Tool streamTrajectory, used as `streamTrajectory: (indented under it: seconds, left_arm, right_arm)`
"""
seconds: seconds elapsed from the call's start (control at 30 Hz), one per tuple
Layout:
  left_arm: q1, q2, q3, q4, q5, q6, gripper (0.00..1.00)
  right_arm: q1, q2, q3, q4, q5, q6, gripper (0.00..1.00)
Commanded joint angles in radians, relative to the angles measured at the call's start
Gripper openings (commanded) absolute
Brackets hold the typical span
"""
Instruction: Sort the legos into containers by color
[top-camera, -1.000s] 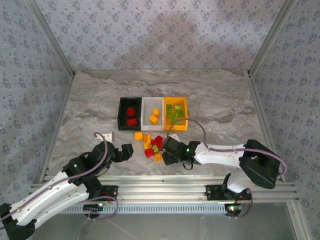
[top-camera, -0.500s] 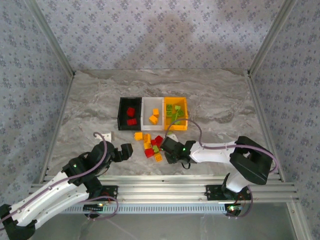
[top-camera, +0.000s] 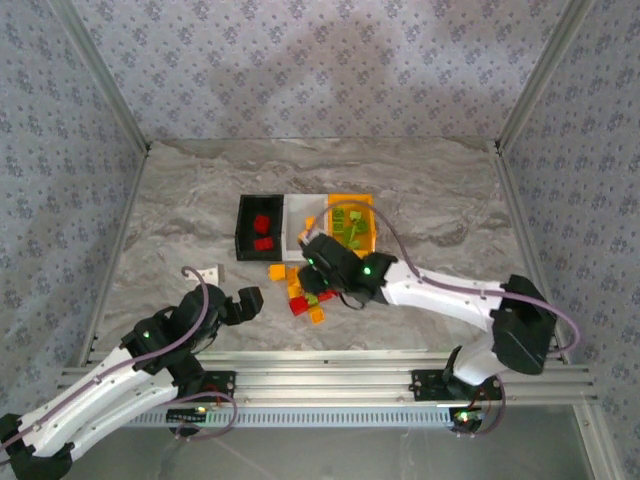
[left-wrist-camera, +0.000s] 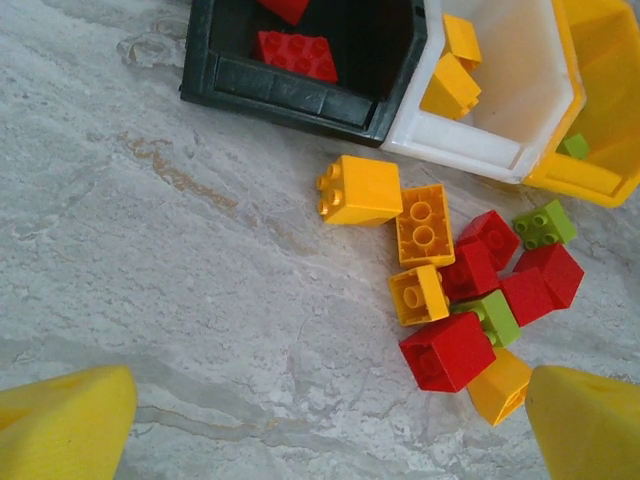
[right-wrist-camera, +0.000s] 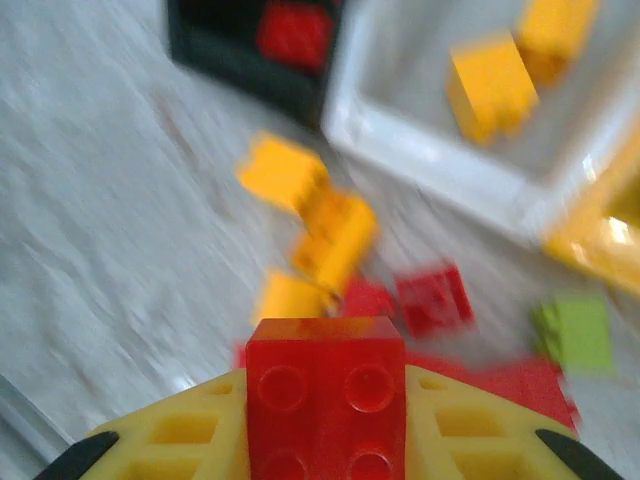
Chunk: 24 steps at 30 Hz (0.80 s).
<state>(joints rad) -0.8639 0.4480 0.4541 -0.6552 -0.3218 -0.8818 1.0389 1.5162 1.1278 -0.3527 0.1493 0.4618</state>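
Note:
My right gripper (right-wrist-camera: 325, 400) is shut on a red lego (right-wrist-camera: 325, 385), held above the table. From above, that gripper (top-camera: 312, 258) hovers over the front edge of the white bin (top-camera: 292, 215) and the loose pile of red, orange and green legos (top-camera: 303, 298). The black bin (top-camera: 240, 225) holds two red legos (top-camera: 262, 232). In the orange-yellow bin (top-camera: 350, 199) lie green ones. My left gripper (top-camera: 250, 300) stands open, low and left of the pile (left-wrist-camera: 470, 300), nothing between its yellow fingertips (left-wrist-camera: 60, 425).
A small white piece sits on the left arm's wrist, left of the pile. Metal frame posts and patterned walls close in the table on three sides. The right arm (top-camera: 440, 292) stretches across the front right of the table.
My right gripper has shut on a red lego from the pile, risen and swung left and back towards the bins. The left arm has stayed where it was.

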Motion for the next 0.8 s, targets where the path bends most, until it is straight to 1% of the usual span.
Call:
streamTrajectory:
  seconds: [0.0,0.13,0.33,0.5,0.57,0.63,0.7,0.73,0.77]
  left_arm:
    - [0.009,-0.011,-0.020,-0.017,0.018,-0.025,1.00]
    - [0.010,-0.022,-0.036,-0.017,0.037,-0.040,1.00]
    - [0.012,-0.038,-0.064,0.002,0.059,-0.056,1.00]
    - [0.012,-0.038,-0.063,0.005,0.065,-0.053,0.99]
    - [0.012,-0.038,-0.064,0.003,0.066,-0.052,1.00]
    - [0.011,-0.038,-0.064,0.005,0.069,-0.050,1.00]
    - [0.012,-0.038,-0.063,0.003,0.069,-0.046,1.00]
    - [0.011,-0.038,-0.062,0.001,0.070,-0.045,0.99]
    - [0.011,-0.038,-0.061,0.003,0.069,-0.044,1.00]
  right_arm:
    - [-0.038,0.164,0.185,-0.004,-0.064,-0.066,0.32]
    - [-0.093,0.377,0.441,-0.019,-0.105,-0.070,0.32]
    - [-0.121,0.623,0.752,-0.088,-0.127,-0.060,0.33]
    - [-0.153,0.731,0.869,-0.084,-0.126,-0.026,0.35]
    - [-0.162,0.761,0.904,-0.095,-0.127,-0.015,0.37]
    - [-0.168,0.774,0.921,-0.098,-0.127,-0.004,0.48]
    - [-0.172,0.770,0.917,-0.082,-0.123,0.004,0.62]
    - [-0.173,0.763,0.916,-0.076,-0.115,0.006,0.68]
    - [-0.173,0.754,0.912,-0.070,-0.108,0.009,0.71]
